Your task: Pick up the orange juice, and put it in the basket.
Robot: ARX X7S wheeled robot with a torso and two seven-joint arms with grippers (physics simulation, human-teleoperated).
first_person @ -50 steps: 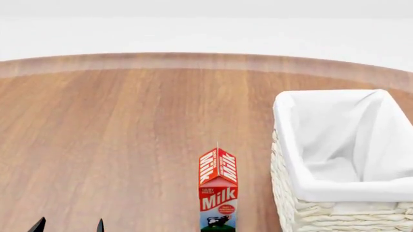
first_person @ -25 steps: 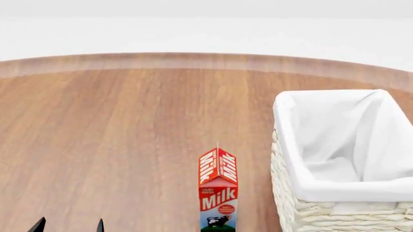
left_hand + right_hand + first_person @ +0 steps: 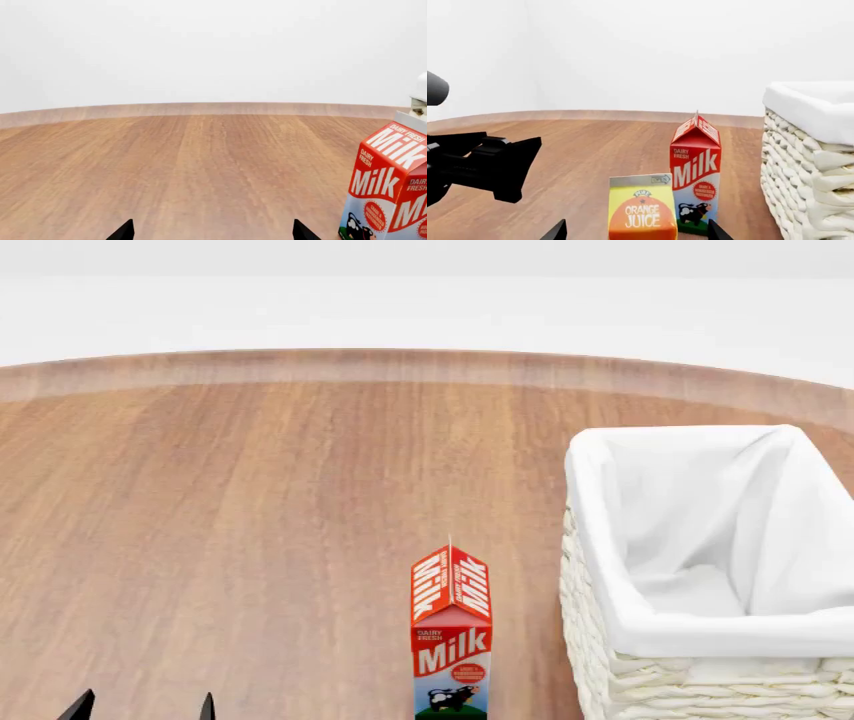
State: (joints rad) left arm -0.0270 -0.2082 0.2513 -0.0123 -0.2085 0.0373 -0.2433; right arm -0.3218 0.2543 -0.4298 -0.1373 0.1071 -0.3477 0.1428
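Presently catalogued, head view: wooden table (image 3: 240,520), round-edged, filling most of the frame under a pale wall. Milk carton (image 3: 451,635), red and white, upright at lower centre. Basket (image 3: 707,675), cream wicker with white cloth lining, at the right edge, just beside the milk carton and apart from it. Left gripper (image 3: 142,706): only two dark fingertips show at the lower left corner, spread apart, nothing between them. Orange juice and right gripper fall outside this view

Right wrist view: orange juice (image 3: 642,212), yellow carton with an orange circle and lettering, upright at lower centre, cut off by the bottom edge. It stands between the two dark fingertips of the right gripper (image 3: 637,231), which are spread wide with a gap on either side of the carton, no contact seen. The milk carton stands just behind and to the right of the juice; the basket's woven wall fills the right edge. A dark arm part shows at the left edge

Left wrist view: the left gripper's tips spread at the bottom edge over bare table, milk carton at lower right
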